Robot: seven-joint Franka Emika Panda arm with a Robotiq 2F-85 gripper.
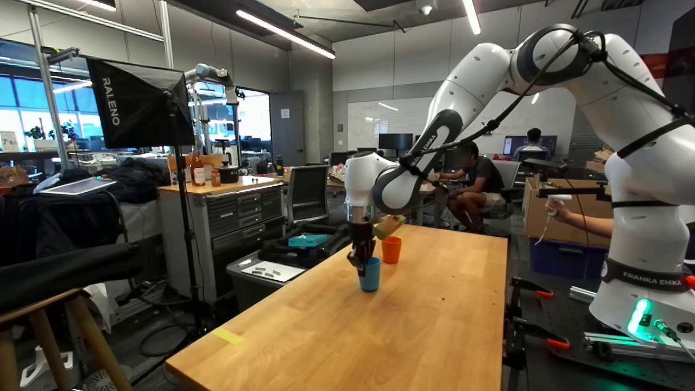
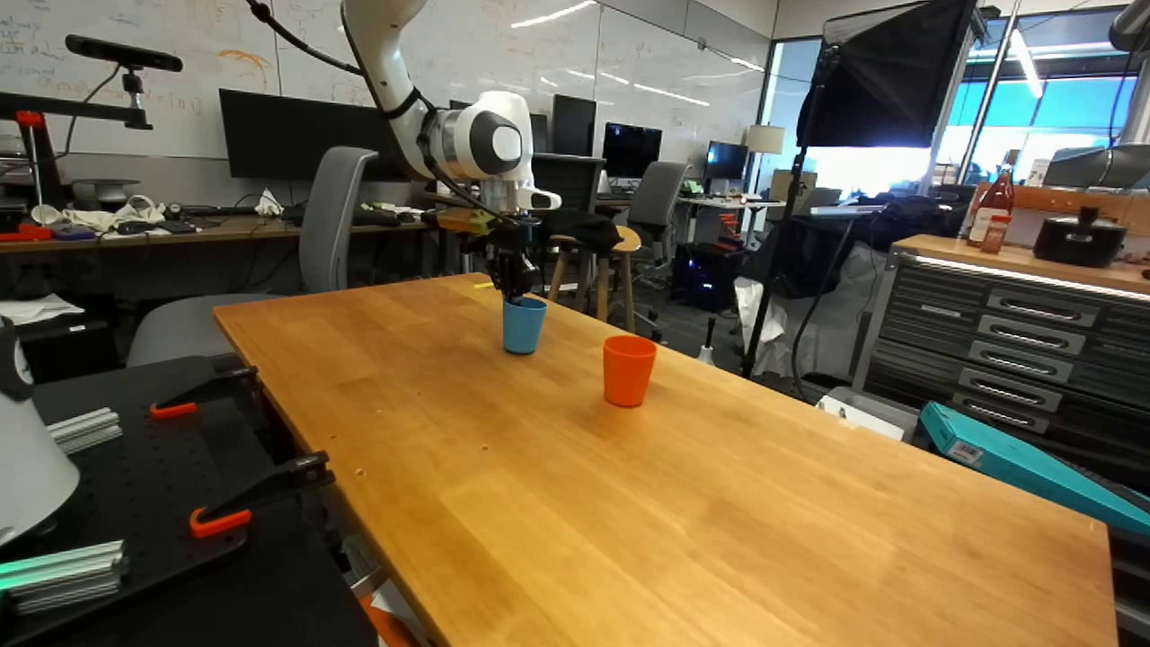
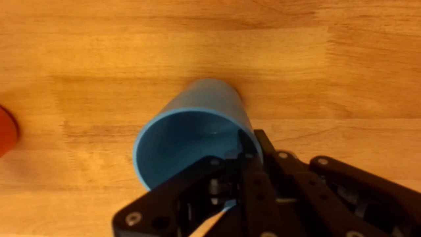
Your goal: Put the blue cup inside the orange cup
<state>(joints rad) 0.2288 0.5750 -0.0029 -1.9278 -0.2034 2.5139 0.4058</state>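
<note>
Low in the wrist view, the claw (image 3: 251, 136) is clamped on the wall of the blue cup (image 3: 197, 138), one finger outside the rim and the other inside it. The blue cup is plain and slightly tapered, wider at its round mouth than at its base; the outer wall looks pale and matt, the rim is a thin lighter line, and the hollow deepens to a darker blue. In both exterior views it looks upright; whether its base touches the counter (image 2: 719, 503) or sits just above, I cannot tell. Near it, yet apart, the orange cup (image 2: 628, 370) stands upright on the counter, tapered in the same way and a bright, even orange-red; the wrist view catches only a piece of it at the left edge. In an exterior view, a strip of yellow tape (image 1: 229, 336) lies toward the counter's end. Beyond the counter's side are a black softbox (image 1: 141, 106), a cabinet (image 1: 239, 212) bearing a bottle (image 1: 197, 171) and, farthest back, a whiteboard (image 1: 402, 119).
</note>
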